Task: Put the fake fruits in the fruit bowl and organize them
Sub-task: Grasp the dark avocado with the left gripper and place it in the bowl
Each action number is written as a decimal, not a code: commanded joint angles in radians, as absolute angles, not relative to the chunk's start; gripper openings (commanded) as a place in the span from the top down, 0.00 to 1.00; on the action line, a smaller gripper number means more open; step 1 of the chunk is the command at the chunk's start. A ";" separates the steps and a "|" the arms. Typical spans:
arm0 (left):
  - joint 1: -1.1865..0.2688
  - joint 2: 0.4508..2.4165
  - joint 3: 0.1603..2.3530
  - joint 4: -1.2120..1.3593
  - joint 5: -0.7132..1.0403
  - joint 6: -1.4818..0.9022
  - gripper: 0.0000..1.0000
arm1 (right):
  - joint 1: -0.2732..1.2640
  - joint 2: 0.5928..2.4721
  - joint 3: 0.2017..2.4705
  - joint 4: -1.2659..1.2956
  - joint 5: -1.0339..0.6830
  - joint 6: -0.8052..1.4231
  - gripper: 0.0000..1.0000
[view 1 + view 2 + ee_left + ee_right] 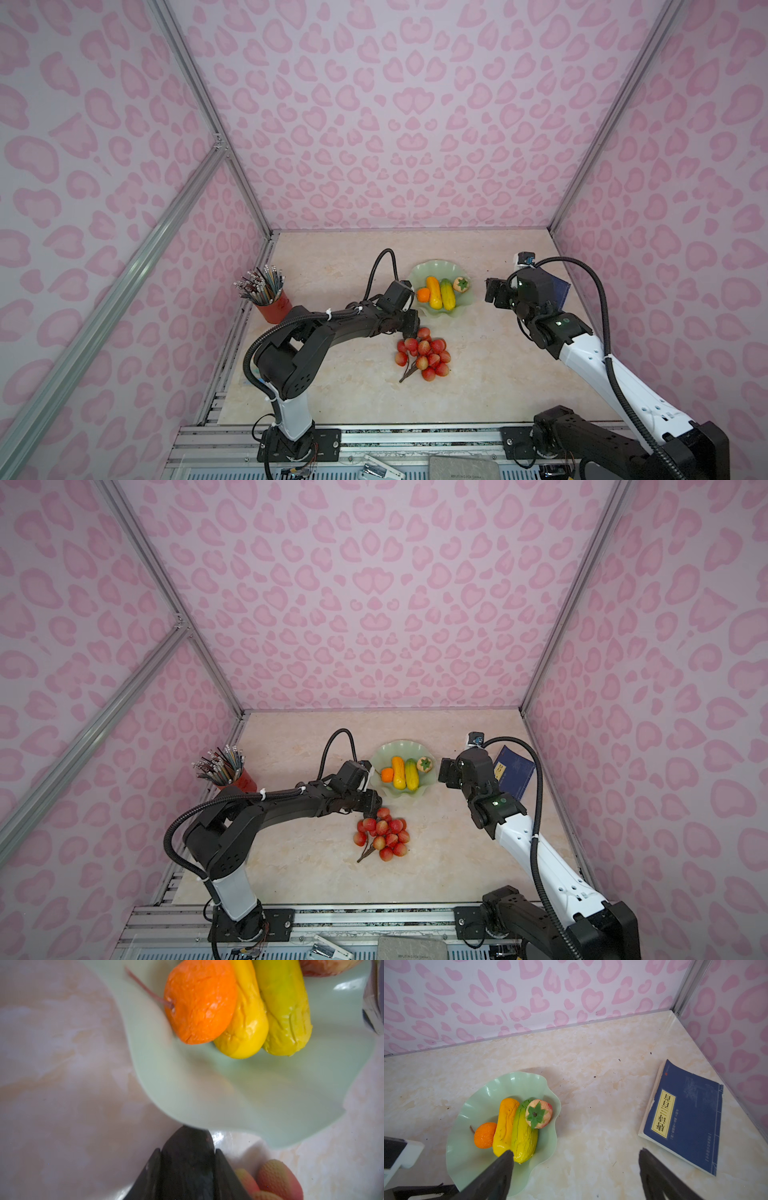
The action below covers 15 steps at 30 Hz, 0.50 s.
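Four pieces lie in the mint-green fruit bowl (434, 264): a small stemmed orange (423, 294), an orange-yellow elongated piece (434, 293), a yellow-green oval (447, 294) pressed alongside it, and a pink-red strawberry (461, 284) at the oval's far end. The left pincer (187, 1151) is clamped on a dark avocado shape (187, 1167), low between the bowl's near rim and the red berry bunch (424, 357), which lies on the tabletop (332, 374) just beside it. The right pincer (576, 1151) hangs just beside the bowl's right side, fingers wide apart with nothing between them. A blue book (685, 1115) lies near the tabletop's right edge. A red cup of pencils (274, 309) stands well off on the left.
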<state>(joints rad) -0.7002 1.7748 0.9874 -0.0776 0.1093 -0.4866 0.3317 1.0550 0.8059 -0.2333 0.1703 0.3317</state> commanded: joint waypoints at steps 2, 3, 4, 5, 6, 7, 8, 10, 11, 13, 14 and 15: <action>-0.692 1.646 0.919 -0.121 0.026 -0.484 0.62 | 0.329 1.045 0.786 -0.217 0.163 0.339 0.07; -0.690 1.609 0.907 -0.125 0.014 -0.481 0.62 | 0.328 1.047 0.786 -0.214 0.161 0.340 0.07; -0.688 1.577 0.900 -0.131 0.003 -0.475 0.62 | 0.325 1.051 0.789 -0.212 0.158 0.342 0.07; -0.683 1.542 0.897 -0.138 -0.005 -0.469 0.62 | 0.325 1.055 0.790 -0.208 0.155 0.346 0.07; -0.679 1.513 0.903 -0.150 -0.007 -0.462 0.62 | 0.325 1.058 0.793 -0.203 0.151 0.351 0.07; -0.675 1.495 0.914 -0.162 -0.003 -0.453 0.61 | 0.325 1.062 0.794 -0.197 0.145 0.355 0.07; -0.675 1.477 0.933 -0.181 0.001 -0.439 0.62 | 0.326 1.065 0.793 -0.194 0.138 0.361 0.07; -0.675 1.461 0.980 -0.207 0.010 -0.412 0.62 | 0.326 1.073 0.790 -0.184 0.128 0.366 0.07; -0.675 1.461 1.005 -0.209 0.018 -0.396 0.61 | 0.325 1.077 0.786 -0.177 0.128 0.368 0.08; -0.675 1.485 1.063 -0.212 0.037 -0.370 0.61 | 0.325 1.085 0.791 -0.178 0.129 0.371 0.08; -0.675 1.511 1.099 -0.222 0.042 -0.358 0.61 | 0.325 1.087 0.797 -0.184 0.127 0.371 0.08; -0.675 1.544 1.141 -0.231 0.049 -0.345 0.61 | 0.324 1.085 0.803 -0.194 0.124 0.373 0.08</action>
<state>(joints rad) -0.6750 1.4971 1.0721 -0.2077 0.0265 -0.4046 0.3252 1.0824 0.7937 -0.2104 0.1360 0.3595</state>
